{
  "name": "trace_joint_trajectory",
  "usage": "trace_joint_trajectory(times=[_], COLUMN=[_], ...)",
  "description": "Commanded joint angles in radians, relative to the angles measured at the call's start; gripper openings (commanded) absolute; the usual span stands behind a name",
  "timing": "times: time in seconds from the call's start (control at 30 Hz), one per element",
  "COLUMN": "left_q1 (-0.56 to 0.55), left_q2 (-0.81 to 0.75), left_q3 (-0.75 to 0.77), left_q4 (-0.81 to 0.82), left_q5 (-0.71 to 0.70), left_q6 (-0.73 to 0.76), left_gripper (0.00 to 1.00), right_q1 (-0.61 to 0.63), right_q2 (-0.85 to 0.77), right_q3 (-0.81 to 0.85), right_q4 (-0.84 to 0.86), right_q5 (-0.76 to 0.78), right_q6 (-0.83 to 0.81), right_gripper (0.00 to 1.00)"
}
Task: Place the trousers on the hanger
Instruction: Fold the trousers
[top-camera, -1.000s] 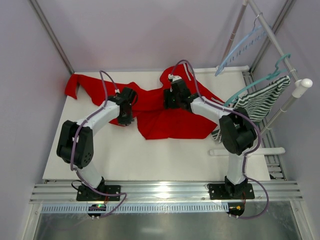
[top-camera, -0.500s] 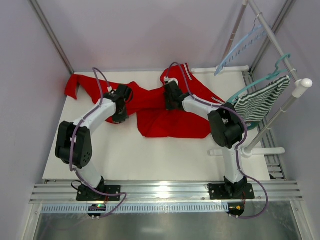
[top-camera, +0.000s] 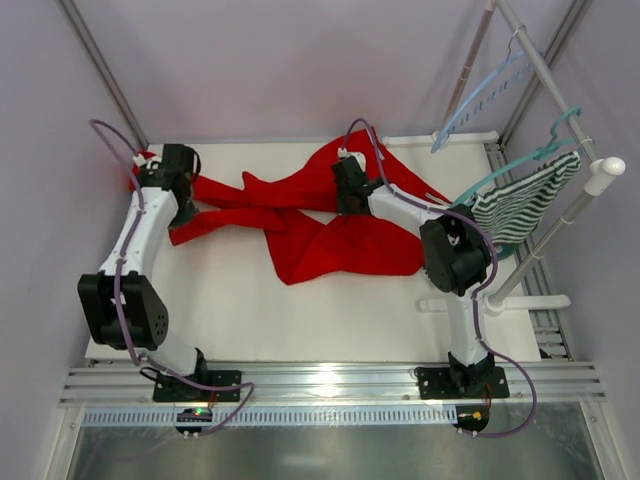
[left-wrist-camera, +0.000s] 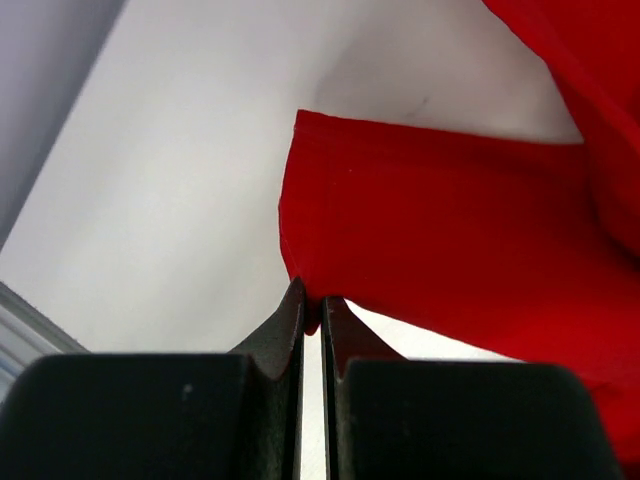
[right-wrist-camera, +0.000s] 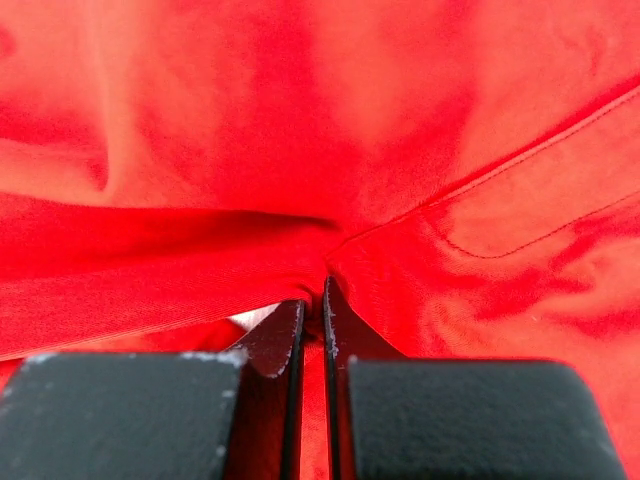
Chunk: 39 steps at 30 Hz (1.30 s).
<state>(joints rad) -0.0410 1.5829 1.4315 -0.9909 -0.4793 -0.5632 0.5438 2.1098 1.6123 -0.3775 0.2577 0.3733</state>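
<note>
Where trousers (top-camera: 345, 245) lie: far worktop (top-camera: 300, 315)
Left tool (left-wrist-camera: 312, 305): clenched on leg hem
Right tool (right-wrist-camera: 312, 300): clenched on trousers' middle

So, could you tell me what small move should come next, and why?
Probably draw the left tool outward to straighten the leg, keeping the right tool low: the left tool and right tool are shut on the red trousers, which lie on the table, apart from the pale blue hanger.
</note>
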Motion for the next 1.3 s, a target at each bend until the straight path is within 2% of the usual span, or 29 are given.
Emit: trace_joint_trajectory(times=[0.0,0.23,0.43,0.6,0.9,1.17,1.27], left_q1=[0.076,0.18,0.193,0.207,0.32,0.343,0.343], left_q2=[-0.112,-0.164,-0.155,-0.141,-0.15,-0.228,-0.247], left_q3=[0.09,0.175,0.17,0.17,0.224,0.093,0.037], left_q4=[-0.061,-0.089,-0.11,-0.129,-0.14,-0.117,-0.097], left_q5=[-0.107,-0.134,-0.186,-0.3,-0.323,-0.268,-0.216], left_q6=[0.003,-0.017,0.017,0.042,0.088,0.092,0.095], left_gripper=[0.0,0.0,0.0,0.0,0.0,0.0,0.0], right_q1=[-0.025,-0.03,-0.038,-0.044,-0.045,-0.061,-0.059], right_q2=[-0.056,-0.065,-0.083,-0.097,-0.148,-0.183,-0.201], right_q3=[0.029,0.023,0.028,0.032,-0.015,-0.022,-0.034], right_q4=[-0.017,-0.041,-0.046,-0.064,-0.061,-0.109,-0.109], right_q5=[0.075,0.081,0.068,0.061,0.051,0.04,-0.072], right_q6=[0.012,0.012,0.026,0.035,0.039,0.058,0.0], right_gripper=[0.04,0.04,0.04,0.04,0.04,0.04,0.06])
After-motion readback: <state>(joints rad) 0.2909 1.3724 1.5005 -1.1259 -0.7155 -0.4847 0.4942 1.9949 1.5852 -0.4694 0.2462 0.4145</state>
